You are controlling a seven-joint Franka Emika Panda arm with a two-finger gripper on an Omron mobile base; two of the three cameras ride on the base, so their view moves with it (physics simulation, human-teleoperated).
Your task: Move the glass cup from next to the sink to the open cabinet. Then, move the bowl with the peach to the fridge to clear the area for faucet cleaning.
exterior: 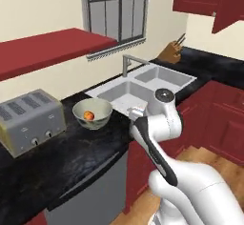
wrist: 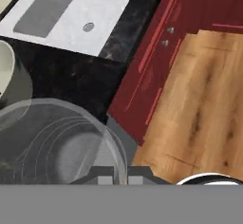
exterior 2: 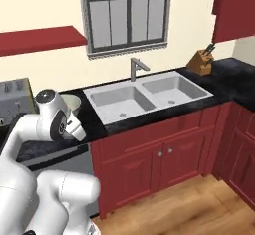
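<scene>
In the hand view's lower left, the glass cup (wrist: 61,142) sits upright with its rim clamped between the gripper (wrist: 120,174) fingers, leaving the bowl (exterior: 92,113) at centre-left.

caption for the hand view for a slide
Fingers shut on the glass cup's rim, above the black counter beside the sink.
</scene>
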